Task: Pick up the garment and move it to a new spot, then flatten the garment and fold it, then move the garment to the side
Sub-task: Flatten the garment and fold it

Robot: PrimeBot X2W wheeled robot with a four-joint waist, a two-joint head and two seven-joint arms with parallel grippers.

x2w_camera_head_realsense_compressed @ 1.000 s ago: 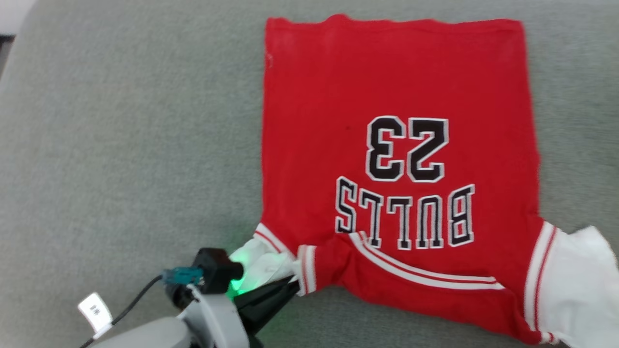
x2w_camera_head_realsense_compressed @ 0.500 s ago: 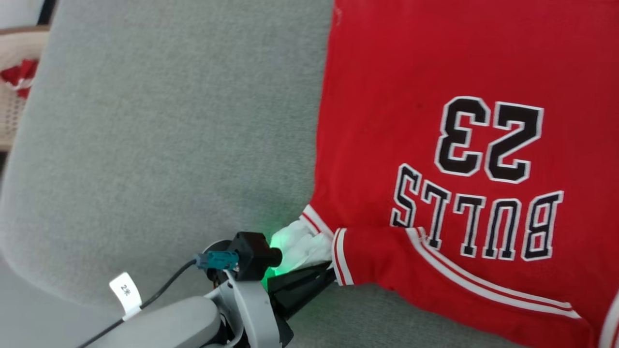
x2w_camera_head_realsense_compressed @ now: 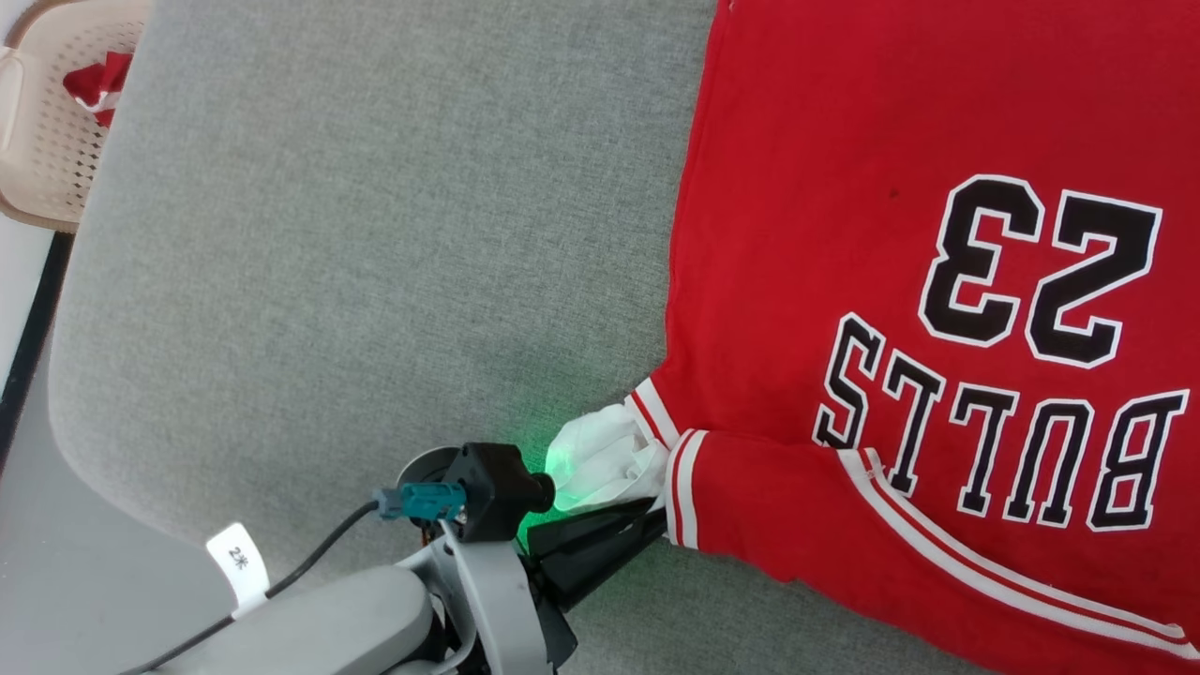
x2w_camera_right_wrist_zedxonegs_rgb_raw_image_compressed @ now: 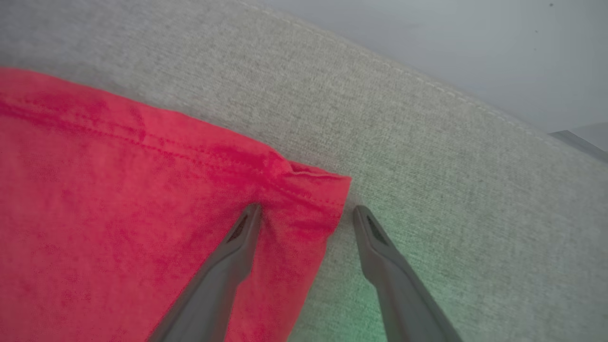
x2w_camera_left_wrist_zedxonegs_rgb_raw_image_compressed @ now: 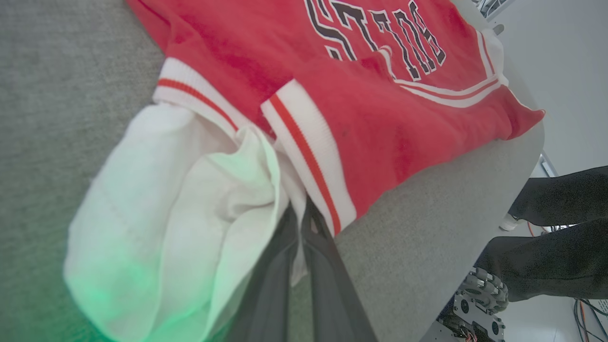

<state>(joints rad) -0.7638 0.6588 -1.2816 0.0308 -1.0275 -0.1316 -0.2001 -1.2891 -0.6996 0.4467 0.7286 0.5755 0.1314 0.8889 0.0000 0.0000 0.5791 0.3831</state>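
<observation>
The garment (x2w_camera_head_realsense_compressed: 844,234), a red jersey with black lettering upside down to me, lies flat on the grey padded surface (x2w_camera_head_realsense_compressed: 375,234). My left gripper (x2w_camera_head_realsense_compressed: 652,511) is shut on its crumpled white sleeve (x2w_camera_head_realsense_compressed: 605,459), right beside the red-white striped trim. The left wrist view shows the two fingers pressed together on the white cloth (x2w_camera_left_wrist_zedxonegs_rgb_raw_image_compressed: 180,199) at the left gripper (x2w_camera_left_wrist_zedxonegs_rgb_raw_image_compressed: 301,223). My right gripper (x2w_camera_right_wrist_zedxonegs_rgb_raw_image_compressed: 306,209) is open over a hem corner of the garment (x2w_camera_right_wrist_zedxonegs_rgb_raw_image_compressed: 118,190), one finger on the red cloth and the other on the bare grey surface.
A beige perforated basket (x2w_camera_head_realsense_compressed: 47,141) holding something red stands off the surface's far left corner. The surface's rounded edge runs down the left. A person's dark-trousered legs (x2w_camera_left_wrist_zedxonegs_rgb_raw_image_compressed: 560,237) stand beyond the near edge, by a wheeled base (x2w_camera_left_wrist_zedxonegs_rgb_raw_image_compressed: 475,304).
The head camera has swung, shifting the whole picture rightward and bringing the basket into view. My left gripper stays shut on the sleeve in the same spot on the garment.
</observation>
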